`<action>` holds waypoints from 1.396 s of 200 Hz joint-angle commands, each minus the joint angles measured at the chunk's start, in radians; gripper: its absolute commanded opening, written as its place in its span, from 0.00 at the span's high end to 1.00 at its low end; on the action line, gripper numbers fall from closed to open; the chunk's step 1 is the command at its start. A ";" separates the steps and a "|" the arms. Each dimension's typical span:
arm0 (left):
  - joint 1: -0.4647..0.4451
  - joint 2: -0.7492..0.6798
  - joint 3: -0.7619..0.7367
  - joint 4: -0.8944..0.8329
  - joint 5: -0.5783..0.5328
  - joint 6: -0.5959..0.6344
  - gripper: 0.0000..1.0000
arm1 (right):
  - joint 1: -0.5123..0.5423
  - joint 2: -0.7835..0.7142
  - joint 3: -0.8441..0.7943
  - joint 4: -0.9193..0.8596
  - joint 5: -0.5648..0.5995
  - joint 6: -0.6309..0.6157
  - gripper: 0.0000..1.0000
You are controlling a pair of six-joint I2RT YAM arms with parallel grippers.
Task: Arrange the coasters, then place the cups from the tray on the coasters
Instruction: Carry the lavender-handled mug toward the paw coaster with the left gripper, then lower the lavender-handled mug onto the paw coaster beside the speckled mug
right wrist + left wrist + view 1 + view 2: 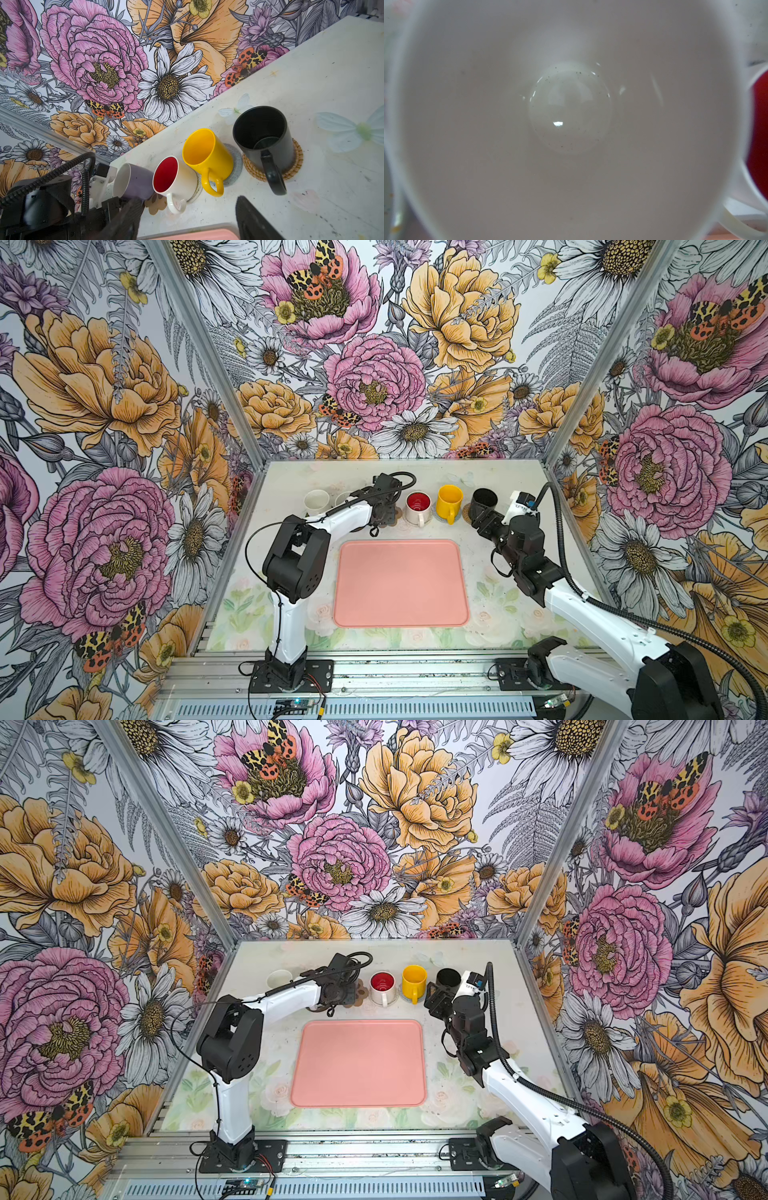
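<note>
Tray [399,585], salmon-pink, rectangular, lies centred; we see the left gripper [381,512] clenched on the tilted lavender white-lined mug [137,182] over the tan paw-shaped coaster [156,204]; the right gripper [478,516] stands released beside the black mug [270,145]

Top views: bright, even light is coming from above. The tray [401,585] is showing flat, matte colour, and shadows on the table [299,477] are lying faint and soft.
Left wrist view: the lavender cup [571,176], white inside, is filling the frame and blurring heavily, with small glints shining at its bottom.
Right wrist view: the black cup [264,133] is showing crisp, while the left arm [41,203] is going soft and dark.
</note>
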 commanded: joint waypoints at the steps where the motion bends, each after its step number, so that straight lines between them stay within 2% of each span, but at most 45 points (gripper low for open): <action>1: 0.000 -0.006 0.044 0.069 0.009 0.020 1.00 | -0.008 0.003 0.000 0.002 -0.015 0.006 0.26; 83: -0.014 0.020 0.063 0.032 0.044 0.031 1.00 | -0.014 0.010 0.001 0.001 -0.023 0.006 0.27; 149: -0.033 0.045 0.085 -0.007 0.024 0.038 1.00 | -0.019 0.008 -0.001 0.002 -0.035 0.007 0.27; 153: -0.033 0.045 0.085 -0.008 -0.007 0.038 1.00 | -0.019 0.008 -0.001 0.002 -0.035 0.006 0.27; 192: -0.033 0.034 0.084 -0.023 -0.036 0.039 1.00 | -0.022 0.006 -0.002 0.002 -0.037 0.010 0.27; 279: -0.036 0.025 0.072 -0.039 -0.056 0.043 1.00 | -0.025 0.010 -0.003 0.002 -0.046 0.013 0.27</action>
